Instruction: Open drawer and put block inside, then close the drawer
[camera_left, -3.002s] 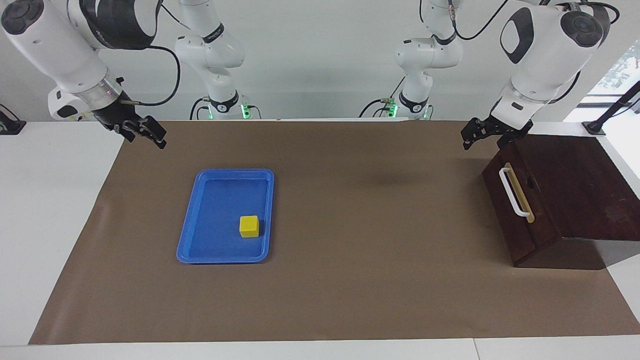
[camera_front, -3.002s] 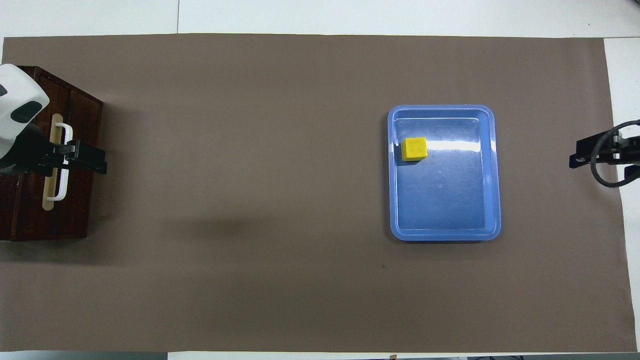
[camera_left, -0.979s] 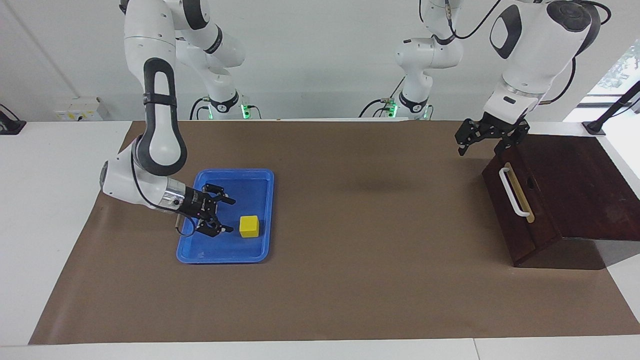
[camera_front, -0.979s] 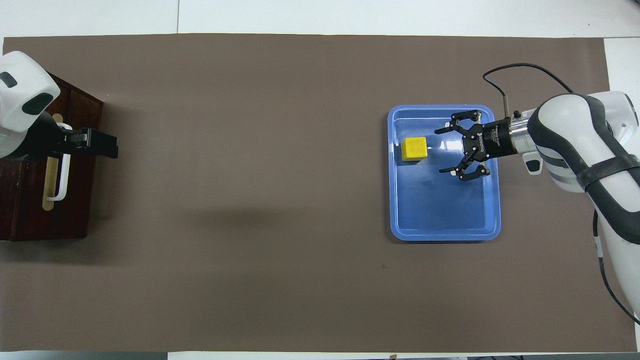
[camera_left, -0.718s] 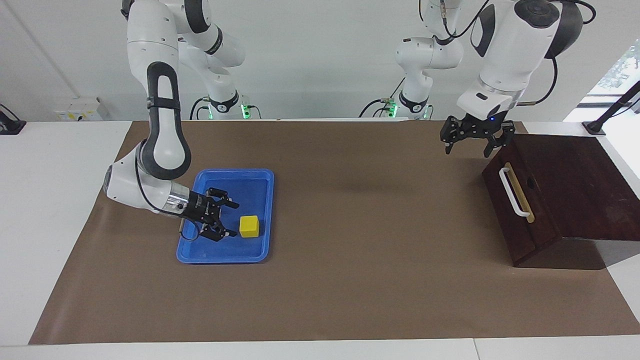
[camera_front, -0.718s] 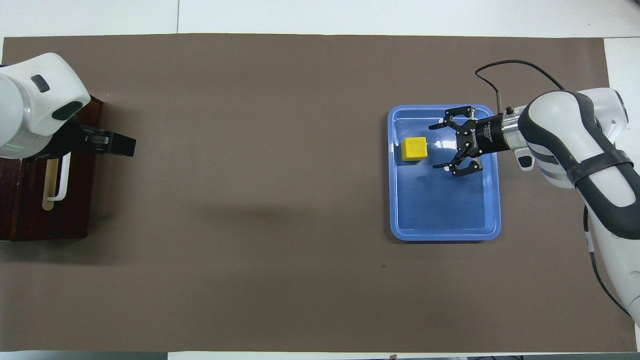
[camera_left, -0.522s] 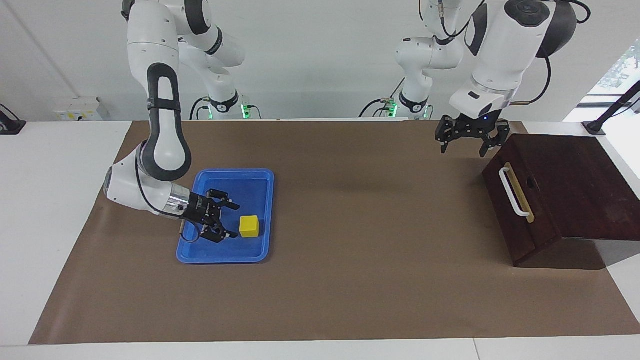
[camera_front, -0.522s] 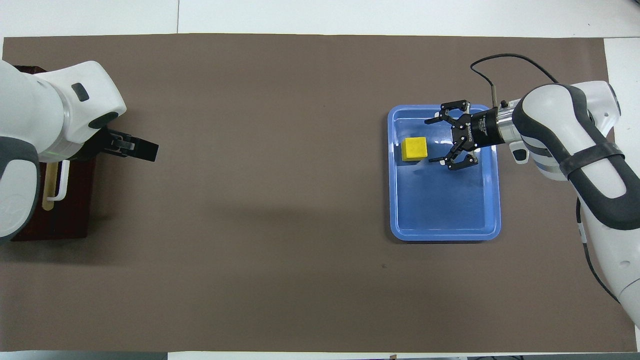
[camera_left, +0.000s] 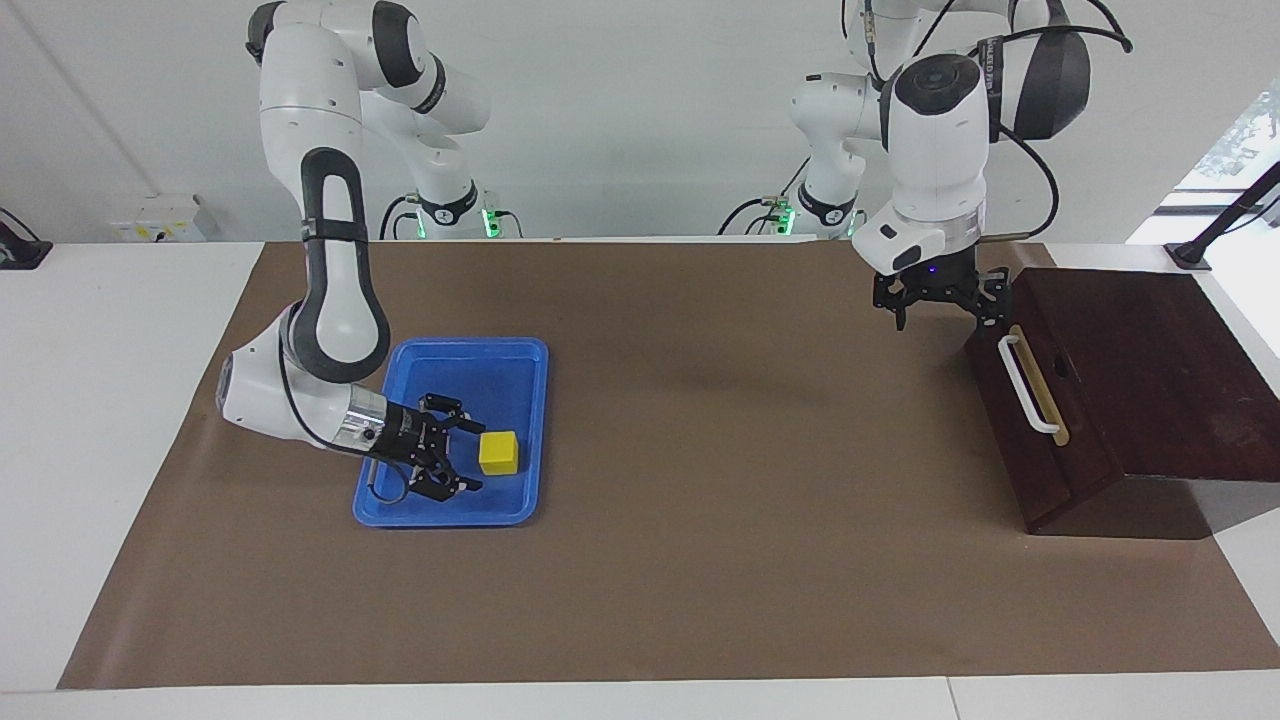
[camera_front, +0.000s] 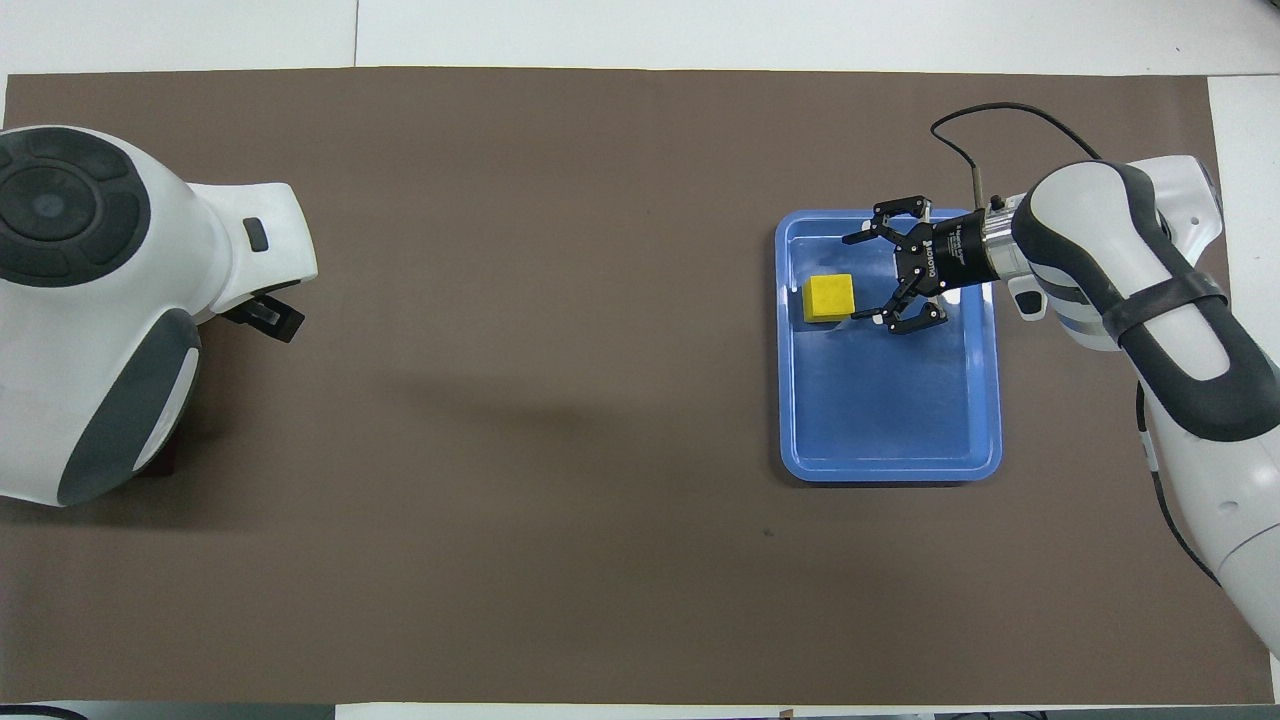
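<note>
The yellow block (camera_left: 498, 452) (camera_front: 828, 298) lies in the blue tray (camera_left: 520, 360) (camera_front: 890, 470). My right gripper (camera_left: 468, 447) (camera_front: 856, 279) is open and low in the tray, its fingers spread just beside the block, not around it. The dark drawer (camera_left: 1045, 440) is shut in its wooden box (camera_left: 1160, 360), its white handle (camera_left: 1025, 385) untouched. My left gripper (camera_left: 940, 318) is open, pointing down over the mat beside the drawer front's corner that is nearer the robots. In the overhead view the left arm hides the drawer.
A brown mat (camera_left: 750, 500) covers the table between the tray and the box. The box stands at the left arm's end, partly off the mat's edge.
My right gripper came down into the tray and slid up to the block. My left gripper swung off the box's corner and turned downward in front of the drawer.
</note>
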